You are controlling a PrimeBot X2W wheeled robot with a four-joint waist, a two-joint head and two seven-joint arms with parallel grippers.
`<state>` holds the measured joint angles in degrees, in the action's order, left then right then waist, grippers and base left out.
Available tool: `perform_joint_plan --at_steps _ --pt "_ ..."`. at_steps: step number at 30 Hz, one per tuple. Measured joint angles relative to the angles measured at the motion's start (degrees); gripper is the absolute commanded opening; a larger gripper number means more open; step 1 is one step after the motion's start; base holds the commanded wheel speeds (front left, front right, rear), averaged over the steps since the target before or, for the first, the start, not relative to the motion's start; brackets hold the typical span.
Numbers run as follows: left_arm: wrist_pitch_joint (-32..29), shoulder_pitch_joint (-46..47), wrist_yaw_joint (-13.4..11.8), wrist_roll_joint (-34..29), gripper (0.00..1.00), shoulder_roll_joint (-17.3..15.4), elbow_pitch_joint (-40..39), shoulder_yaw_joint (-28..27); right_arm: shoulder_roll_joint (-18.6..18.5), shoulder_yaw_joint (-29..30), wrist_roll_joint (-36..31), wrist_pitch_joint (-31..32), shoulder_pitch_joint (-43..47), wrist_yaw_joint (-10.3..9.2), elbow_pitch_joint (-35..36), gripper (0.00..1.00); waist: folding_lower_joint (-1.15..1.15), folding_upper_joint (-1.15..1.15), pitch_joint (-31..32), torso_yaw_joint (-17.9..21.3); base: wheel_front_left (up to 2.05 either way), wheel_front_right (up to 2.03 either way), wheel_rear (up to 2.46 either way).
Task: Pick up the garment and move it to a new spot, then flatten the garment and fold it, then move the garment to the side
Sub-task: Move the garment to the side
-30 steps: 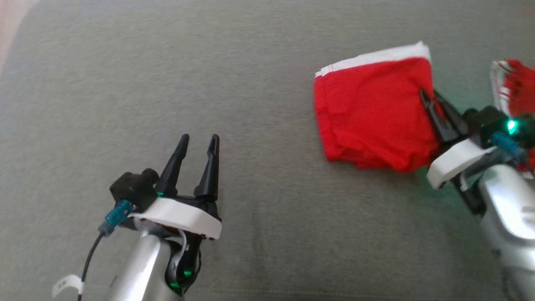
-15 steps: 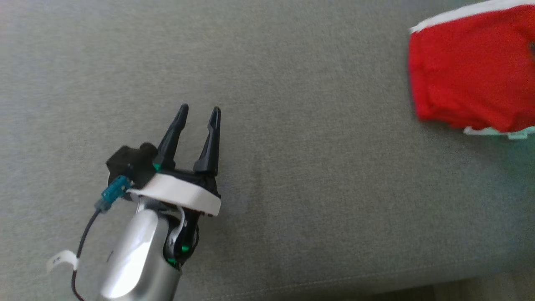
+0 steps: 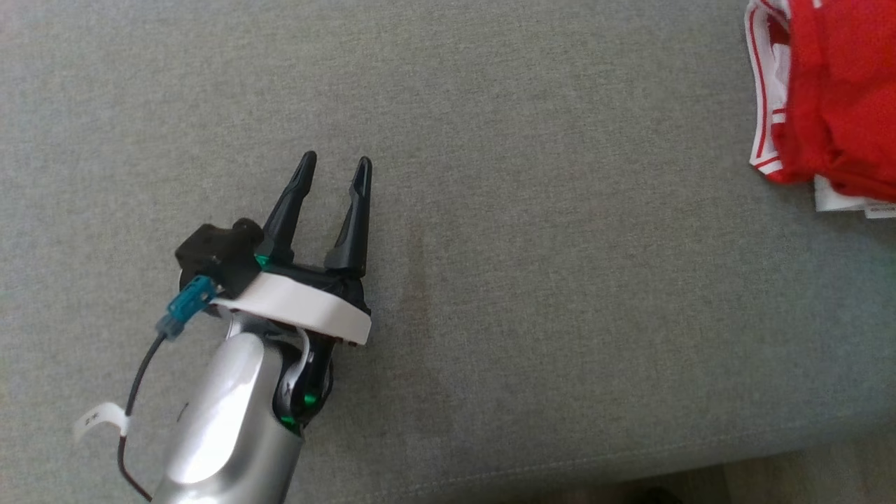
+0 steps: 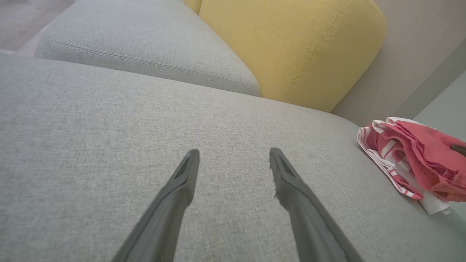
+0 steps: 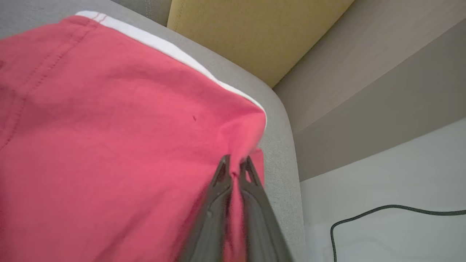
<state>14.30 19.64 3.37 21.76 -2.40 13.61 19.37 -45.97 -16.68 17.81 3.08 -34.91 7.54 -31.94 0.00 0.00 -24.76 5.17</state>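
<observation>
The garment (image 3: 840,105) is a folded red cloth with white trim, lying at the far right edge of the grey sofa cushion (image 3: 525,245). In the left wrist view the garment (image 4: 415,156) sits bunched at the cushion's right end. My right gripper (image 5: 236,165) is shut on a fold of the red garment (image 5: 109,138) near the cushion's corner. My left gripper (image 3: 334,166) hovers open over bare cushion at the lower left, far from the cloth. Its fingers (image 4: 182,182) hold nothing.
A yellow back cushion (image 4: 291,47) stands behind the seat, with a second grey seat cushion (image 4: 138,43) beside it. The sofa's right end drops to a pale floor where a black cable (image 5: 382,214) lies. The cushion's front edge (image 3: 630,469) runs along the bottom.
My right gripper has carried the garment to the right, so it now sits at the picture's right edge. The garment looks more bunched, with another cloth's striped trim showing beneath it. The left gripper stays open.
</observation>
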Motion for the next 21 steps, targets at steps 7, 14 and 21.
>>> perform_joint_plan --at_steps 7,14,21 --pt "0.0 0.08 0.0 0.01 1.0 0.0 0.03 -0.05 0.22 2.91 1.56 2.33 0.02 0.0 -0.58 0.78 0.0 0.0 -0.98 -0.17 0.0 0.0 0.0" --pt "0.0 0.98 0.01 0.21 1.0 0.0 0.85 -0.03 2.67 6.35 3.89 3.26 0.02 0.0 -0.27 1.0 0.0 0.0 -0.18 -0.15 0.0 0.0 0.0" --pt "0.0 0.57 0.07 1.19 1.0 0.03 1.27 -0.32 6.86 8.33 3.85 1.64 0.01 0.0 4.44 1.0 0.0 0.0 4.01 -0.95 0.0 0.0 0.0"
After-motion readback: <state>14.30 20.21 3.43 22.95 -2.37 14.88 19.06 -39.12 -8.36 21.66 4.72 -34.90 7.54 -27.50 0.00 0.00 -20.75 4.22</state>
